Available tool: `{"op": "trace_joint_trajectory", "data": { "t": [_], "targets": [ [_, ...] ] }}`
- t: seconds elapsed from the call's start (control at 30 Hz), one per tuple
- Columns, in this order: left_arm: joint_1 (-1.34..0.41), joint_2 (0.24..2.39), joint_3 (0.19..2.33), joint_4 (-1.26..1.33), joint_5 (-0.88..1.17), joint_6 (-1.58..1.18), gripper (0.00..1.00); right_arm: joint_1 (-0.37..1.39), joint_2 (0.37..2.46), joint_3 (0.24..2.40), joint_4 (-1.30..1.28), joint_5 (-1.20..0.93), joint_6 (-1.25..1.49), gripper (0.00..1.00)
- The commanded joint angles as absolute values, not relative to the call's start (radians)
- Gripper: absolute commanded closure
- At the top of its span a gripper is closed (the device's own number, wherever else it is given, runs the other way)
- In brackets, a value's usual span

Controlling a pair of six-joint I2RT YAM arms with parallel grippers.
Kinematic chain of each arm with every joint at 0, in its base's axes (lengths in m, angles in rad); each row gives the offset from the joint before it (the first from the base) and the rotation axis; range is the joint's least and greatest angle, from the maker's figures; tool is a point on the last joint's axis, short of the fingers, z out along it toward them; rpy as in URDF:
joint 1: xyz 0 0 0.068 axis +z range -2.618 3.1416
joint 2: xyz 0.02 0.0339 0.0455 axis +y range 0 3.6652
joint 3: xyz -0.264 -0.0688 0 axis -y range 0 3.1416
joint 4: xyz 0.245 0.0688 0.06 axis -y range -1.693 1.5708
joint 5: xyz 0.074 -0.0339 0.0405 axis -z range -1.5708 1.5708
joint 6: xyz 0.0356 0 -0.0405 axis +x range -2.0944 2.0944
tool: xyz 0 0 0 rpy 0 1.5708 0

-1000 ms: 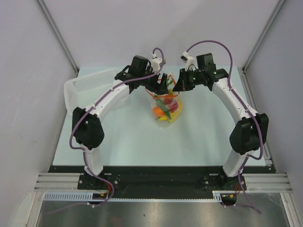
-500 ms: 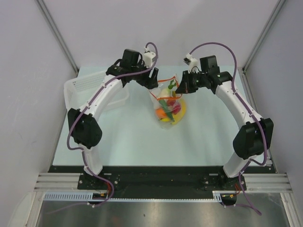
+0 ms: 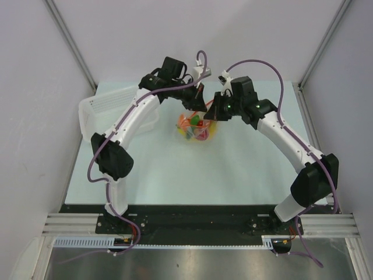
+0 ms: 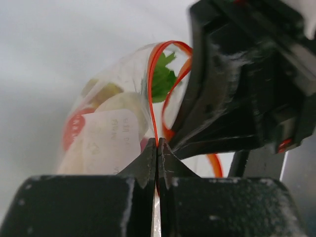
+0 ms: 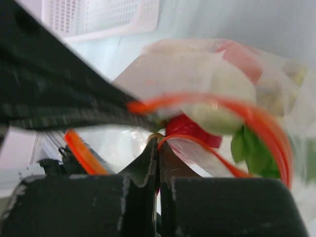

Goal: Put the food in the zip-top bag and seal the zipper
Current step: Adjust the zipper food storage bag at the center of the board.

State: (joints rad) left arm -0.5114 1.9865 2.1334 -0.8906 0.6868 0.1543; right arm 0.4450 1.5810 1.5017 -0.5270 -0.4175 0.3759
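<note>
you had the left jaws shut tight on the zipper of the zip-top bag, and the right jaws pinched that same red-orange strip close beside them. the bag was at the far middle of the counter with the food inside, the strip bowing open past the pinch.

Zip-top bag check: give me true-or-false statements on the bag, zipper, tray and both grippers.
1. The left gripper is shut on the zipper. True.
2. The right gripper is open. False: it is shut on the zipper too.
3. The food is inside the zip-top bag. True.
4. The zipper is sealed end to end. False: its two strips bow apart.
5. The zip-top bag sits in the white tray. False: it is over the table, apart from the tray.
</note>
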Motion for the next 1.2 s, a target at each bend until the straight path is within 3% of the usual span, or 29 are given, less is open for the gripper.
{"op": "trace_joint_trajectory", "data": {
  "t": [0.0, 0.1, 0.37, 0.47, 0.67, 1.0, 1.17],
  "targets": [
    [-0.529, 1.947, 2.062, -0.931, 0.827, 0.213, 0.99, 0.476, 1.554, 1.502, -0.439, -0.121, 0.570, 1.00],
    [-0.531, 1.939, 2.014, -0.902, 0.824, 0.210, 0.95, 0.465, 1.575, 1.500, -0.466, -0.017, 0.684, 1.00],
    [-0.529, 1.939, 1.948, -0.862, 0.851, 0.195, 0.80, 0.459, 1.615, 1.491, -0.456, -0.014, 0.747, 1.00],
    [-0.529, 1.940, 1.939, -0.859, 0.861, 0.170, 0.52, 0.468, 1.621, 1.489, -0.445, -0.006, 0.767, 1.00],
    [-0.526, 1.921, 1.873, -0.779, 0.894, 0.052, 0.29, 0.489, 1.634, 1.477, -0.439, 0.031, 0.792, 1.00],
    [-0.522, 1.918, 1.836, -0.716, 0.931, -0.031, 0.26, 0.520, 1.666, 1.450, -0.411, 0.086, 0.726, 1.00],
    [-0.523, 1.891, 1.821, -0.678, 0.823, -0.035, 0.24, 0.531, 1.666, 1.443, -0.396, 0.087, 0.732, 1.00]
  ]
}}
